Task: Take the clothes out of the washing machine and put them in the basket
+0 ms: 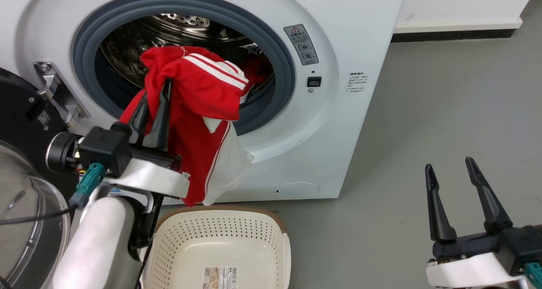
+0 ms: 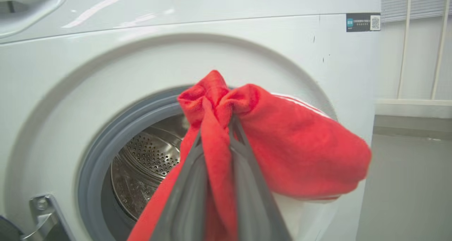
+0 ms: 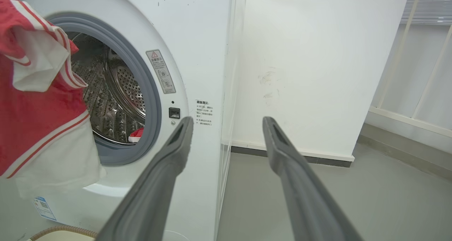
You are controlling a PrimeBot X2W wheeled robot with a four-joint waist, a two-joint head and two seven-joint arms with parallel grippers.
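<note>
Red striped garment (image 1: 203, 94) clamped in left pincer (image 1: 156, 90), second garment (image 1: 256, 70) inside drum (image 1: 139, 39), right pincer (image 1: 449, 163) apart.

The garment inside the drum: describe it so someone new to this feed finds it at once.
Start at the white washing machine and look through its grey-rimmed porthole into the steel drum. Low at the drum's right side lies a small red bundle. Unlike the striped red-and-white garment hanging from the left gripper outside, nothing holds it.
</note>
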